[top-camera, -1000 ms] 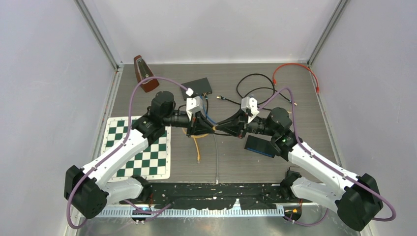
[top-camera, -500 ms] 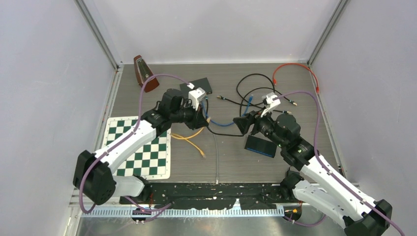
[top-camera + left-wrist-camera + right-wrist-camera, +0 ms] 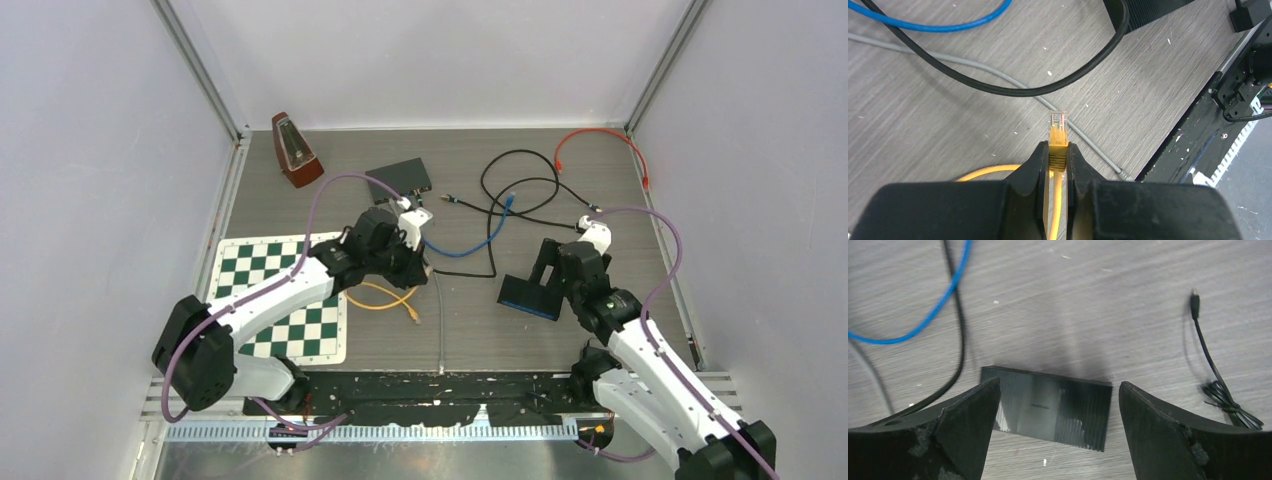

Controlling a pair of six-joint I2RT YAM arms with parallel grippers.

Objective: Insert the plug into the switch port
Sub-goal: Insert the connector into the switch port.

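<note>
Chessboard mat (image 3: 283, 300) front-left on desk (image 3: 480, 330); metronome (image 3: 297, 150) behind it, back-left; switch (image 3: 528, 298) right of centre; plug (image 3: 1057, 131) left of it, well apart; cables (image 3: 1023, 93) between.

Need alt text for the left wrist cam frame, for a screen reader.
The left gripper is shut on a yellow network plug, whose clear tip points away from the camera over a grey wood-grain table. Beyond the tip a black cable loops across. A thin grey cable runs diagonally, and a blue cable lies at the top left.
</note>
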